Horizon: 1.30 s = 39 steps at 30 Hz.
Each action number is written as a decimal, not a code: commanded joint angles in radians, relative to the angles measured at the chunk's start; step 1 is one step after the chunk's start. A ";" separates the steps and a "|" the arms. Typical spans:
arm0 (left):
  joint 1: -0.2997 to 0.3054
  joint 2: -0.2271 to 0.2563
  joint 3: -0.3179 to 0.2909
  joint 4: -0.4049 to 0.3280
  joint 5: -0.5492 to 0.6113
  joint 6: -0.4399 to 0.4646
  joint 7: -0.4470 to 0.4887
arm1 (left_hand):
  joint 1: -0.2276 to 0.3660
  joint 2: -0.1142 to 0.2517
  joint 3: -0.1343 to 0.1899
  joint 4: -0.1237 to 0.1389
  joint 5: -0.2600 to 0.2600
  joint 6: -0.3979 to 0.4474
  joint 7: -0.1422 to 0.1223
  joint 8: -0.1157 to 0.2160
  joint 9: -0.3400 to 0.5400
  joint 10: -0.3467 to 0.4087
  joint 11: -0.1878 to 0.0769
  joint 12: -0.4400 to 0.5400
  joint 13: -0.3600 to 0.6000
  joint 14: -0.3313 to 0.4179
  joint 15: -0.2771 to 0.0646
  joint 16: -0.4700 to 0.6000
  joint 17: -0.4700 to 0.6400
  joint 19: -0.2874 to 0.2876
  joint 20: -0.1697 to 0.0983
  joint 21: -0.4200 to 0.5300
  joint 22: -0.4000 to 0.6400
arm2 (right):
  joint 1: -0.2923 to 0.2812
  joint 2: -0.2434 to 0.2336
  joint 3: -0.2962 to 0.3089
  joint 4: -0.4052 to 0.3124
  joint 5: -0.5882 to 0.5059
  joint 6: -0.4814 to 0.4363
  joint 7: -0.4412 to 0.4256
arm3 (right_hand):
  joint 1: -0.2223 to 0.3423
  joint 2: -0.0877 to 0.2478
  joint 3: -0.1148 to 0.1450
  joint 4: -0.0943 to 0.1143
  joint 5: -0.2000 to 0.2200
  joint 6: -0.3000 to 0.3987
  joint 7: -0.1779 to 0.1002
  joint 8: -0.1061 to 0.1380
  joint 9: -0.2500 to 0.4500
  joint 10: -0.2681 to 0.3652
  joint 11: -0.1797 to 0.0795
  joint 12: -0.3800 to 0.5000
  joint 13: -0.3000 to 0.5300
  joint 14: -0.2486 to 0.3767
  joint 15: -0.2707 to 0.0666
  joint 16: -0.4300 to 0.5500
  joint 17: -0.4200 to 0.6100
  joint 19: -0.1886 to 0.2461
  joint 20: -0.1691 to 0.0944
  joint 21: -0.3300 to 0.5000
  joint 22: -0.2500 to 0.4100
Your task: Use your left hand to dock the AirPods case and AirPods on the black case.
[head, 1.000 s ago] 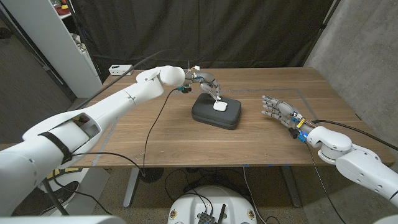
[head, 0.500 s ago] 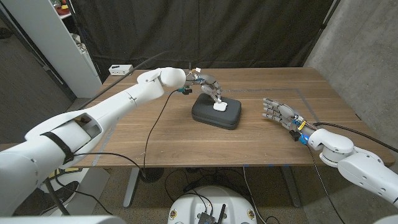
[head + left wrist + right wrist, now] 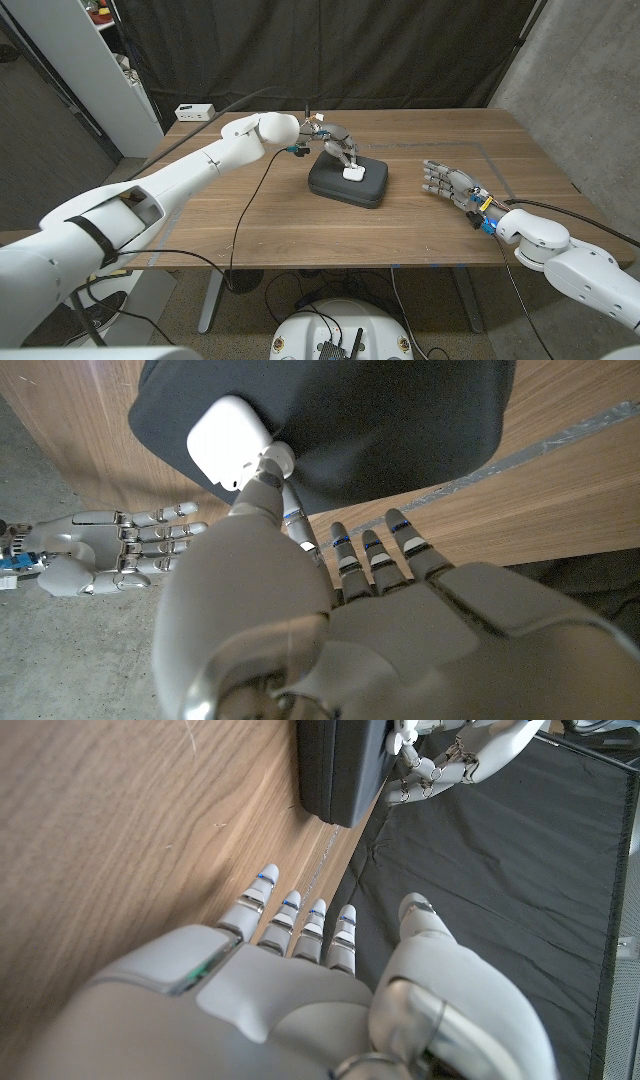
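Table (image 3: 250,215) of brown wood carries everything, and the black case (image 3: 349,180) near its middle is the landmark to steer by. Largest on the scene is the left arm, reaching in over the table to the case; its left hand (image 3: 335,143) hangs above the case's far-left part, fingers pointing down. The right hand (image 3: 447,182) waits well to the right of the case, fingers straight and a little apart, holding nothing.

On top of the case, toward its far side, sits the white AirPods case (image 3: 354,171), a small rounded box. In the left wrist view that box (image 3: 230,443) lies on the dark lid just past the tips of the thumb and index finger (image 3: 262,498), which touch its edge or come very close; I can't tell whether it is pinched or only nudged. The other fingers are spread and apart from it. The box's long axis seems to run crosswise to the reaching fingers.

So the box lies straight ahead of the left fingertips, on the case already. Of the loose AirPods I can make out nothing certain.
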 commanded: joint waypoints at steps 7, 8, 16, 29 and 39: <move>0.011 0.015 -0.003 -0.050 0.025 0.024 -0.009 | 0.004 0.023 0.001 0.003 0.000 -0.015 0.002 -0.016 -0.001 0.000 0.011 -0.007 0.007 0.002 -0.059 -0.002 0.003 0.001 0.016 -0.003 0.006 | -0.008 0.006 0.002 0.008 -0.001 0.006 0.008 | -0.003 0.008 0.002 -0.004 0.007 0.002 0.001 0.004 0.002 0.001 -0.005 0.003 0.002 -0.003 -0.054 0.009 0.004 -0.004 -0.003 0.004 0.001; 0.012 0.016 -0.003 -0.053 0.027 0.026 -0.008 | 0.004 0.024 0.001 0.003 0.000 -0.016 0.002 -0.017 -0.002 0.000 0.012 -0.007 0.007 0.003 -0.058 -0.001 0.002 0.001 0.017 -0.003 0.006 | -0.008 0.007 0.002 0.008 0.001 0.004 0.007 | -0.003 0.008 0.002 -0.003 0.007 0.001 0.000 0.004 0.002 0.001 -0.008 0.003 0.002 -0.003 -0.054 0.009 0.004 -0.004 -0.003 0.004 0.001; 0.014 0.021 -0.005 -0.063 0.035 0.028 -0.011 | 0.005 0.028 0.002 0.003 0.000 -0.013 0.001 -0.019 -0.003 0.003 0.012 -0.006 0.007 0.002 -0.057 -0.001 0.002 0.001 0.018 -0.004 0.006 | -0.007 0.007 0.000 0.006 0.000 0.002 0.007 | -0.006 0.007 0.002 -0.003 0.006 0.002 0.001 0.004 0.002 0.002 -0.001 0.004 0.002 -0.002 -0.055 0.010 0.005 -0.004 -0.002 0.004 0.001; 0.022 0.036 -0.010 -0.083 0.043 0.033 -0.024 | -0.003 0.035 0.001 0.009 -0.001 -0.034 0.001 -0.035 -0.007 0.002 0.012 -0.006 0.008 0.003 -0.057 -0.001 0.002 -0.001 0.020 -0.005 0.007 | -0.009 0.006 -0.003 -0.005 -0.001 -0.005 -0.002 | -0.008 0.006 0.002 -0.003 0.006 0.001 0.000 0.004 0.002 0.004 -0.001 0.005 0.002 -0.003 -0.053 0.011 0.005 -0.005 -0.001 0.005 0.001; 0.024 0.060 -0.015 -0.123 0.064 0.046 -0.046 | -0.020 0.038 -0.004 0.018 -0.002 -0.072 -0.021 -0.064 -0.017 -0.005 0.014 -0.010 0.008 -0.003 -0.051 -0.002 0.003 -0.007 0.024 -0.008 0.007 | -0.002 0.004 -0.008 -0.006 0.000 -0.015 -0.002 | -0.012 0.009 0.003 0.000 0.006 0.002 -0.006 0.004 0.002 0.003 -0.005 0.005 0.002 -0.003 -0.053 0.013 0.006 -0.005 -0.002 0.005 0.001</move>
